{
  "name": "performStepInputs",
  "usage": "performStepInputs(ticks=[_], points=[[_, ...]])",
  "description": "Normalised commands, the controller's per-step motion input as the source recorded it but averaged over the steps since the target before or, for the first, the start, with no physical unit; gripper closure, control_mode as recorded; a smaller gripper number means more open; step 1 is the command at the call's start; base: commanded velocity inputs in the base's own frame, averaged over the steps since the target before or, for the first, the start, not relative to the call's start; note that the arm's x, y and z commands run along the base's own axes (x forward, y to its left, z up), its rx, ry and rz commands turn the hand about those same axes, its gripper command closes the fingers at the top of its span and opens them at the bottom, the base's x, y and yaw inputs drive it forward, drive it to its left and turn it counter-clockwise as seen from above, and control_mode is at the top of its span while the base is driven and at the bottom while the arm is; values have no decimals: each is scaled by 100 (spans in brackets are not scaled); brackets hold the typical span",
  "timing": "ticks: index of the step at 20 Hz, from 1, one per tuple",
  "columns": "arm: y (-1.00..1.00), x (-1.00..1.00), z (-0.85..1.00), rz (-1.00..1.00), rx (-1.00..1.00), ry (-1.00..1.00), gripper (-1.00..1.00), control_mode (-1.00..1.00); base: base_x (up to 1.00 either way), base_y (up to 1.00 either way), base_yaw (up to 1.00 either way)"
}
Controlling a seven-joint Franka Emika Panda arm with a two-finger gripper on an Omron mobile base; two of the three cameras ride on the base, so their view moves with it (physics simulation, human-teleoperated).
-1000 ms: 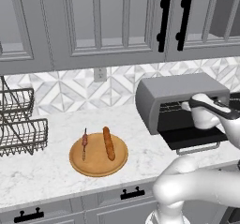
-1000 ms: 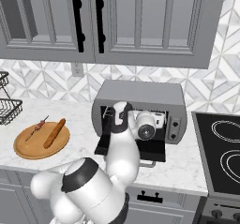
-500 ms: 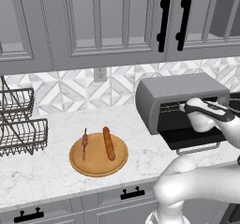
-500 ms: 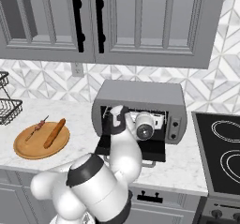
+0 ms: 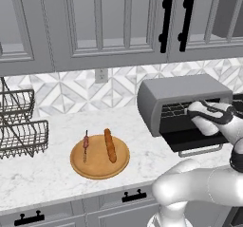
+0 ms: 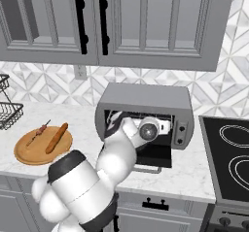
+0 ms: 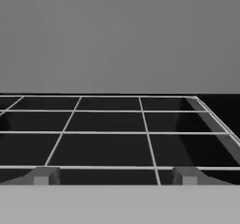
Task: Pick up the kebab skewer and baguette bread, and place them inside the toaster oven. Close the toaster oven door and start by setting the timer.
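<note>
Gripper is inside the toaster oven, fingers spread wide, holding nothing, just above the wire rack. Kebab skewer and baguette bread sit on the wooden board, well off to its left. I'd back straight out over the dropped toaster oven door, then go for the board.

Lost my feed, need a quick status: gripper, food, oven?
Gripper open, empty, inside the toaster oven above its wire rack. Kebab skewer and baguette bread on the wooden board. Toaster oven door down.
</note>
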Motion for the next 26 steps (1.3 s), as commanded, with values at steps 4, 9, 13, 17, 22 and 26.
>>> performStepInputs(ticks=[4, 9, 13, 17, 22, 26], points=[[-3, -65, -68, 0, -1, 24, -100, -100, 0, 0, 0], [0, -63, -63, 0, 0, 25, -100, -100, 0, 0, 0], [0, -59, -58, 0, 0, 24, -100, -100, 0, 0, 0], [0, -50, -54, 0, 0, 23, -100, -100, 0, 0, 0], [0, -50, -52, 0, 0, 21, -100, -100, 0, 0, 0], [0, -58, -63, 0, 0, 19, -100, -100, 0, 0, 0]])
